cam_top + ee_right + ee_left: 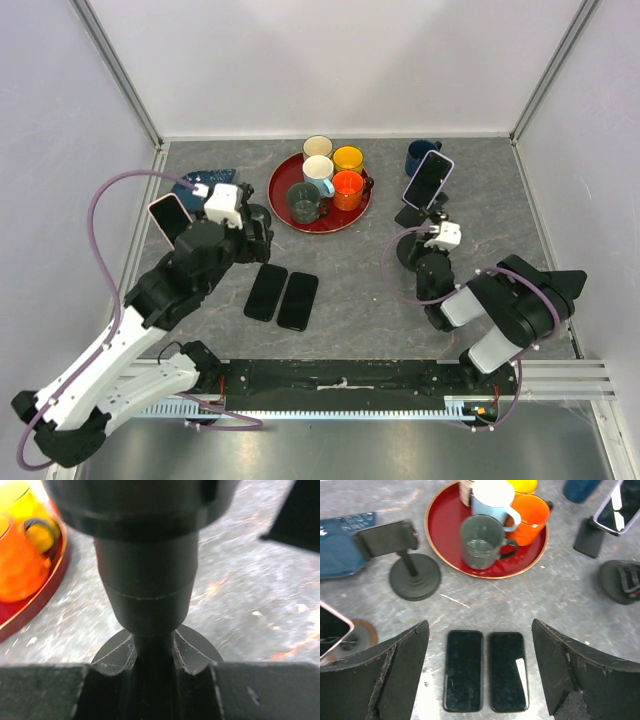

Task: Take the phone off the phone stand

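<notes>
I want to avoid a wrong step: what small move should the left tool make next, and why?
Probably shift left toward the pink-edged phone on its stand: the left tool is open and holds nothing, above two phones lying flat.

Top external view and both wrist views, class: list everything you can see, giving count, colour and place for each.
table: one, grey, under everything.
tray: one, red, far centre.
tray mugs: five, cream, yellow, pale blue, orange, dark grey, on the tray.
blue mug: one, dark blue, right of the tray.
flat phones: two, black, side by side, near centre.
pink-cased phone: one, propped on a stand, left.
lilac-cased phone: one, propped up, right.
empty stand: one, black, left of the tray.
blue patterned item: one, far left.
left gripper: jaws open, above the flat phones.
right gripper: jaws shut on the black stand post.
</notes>
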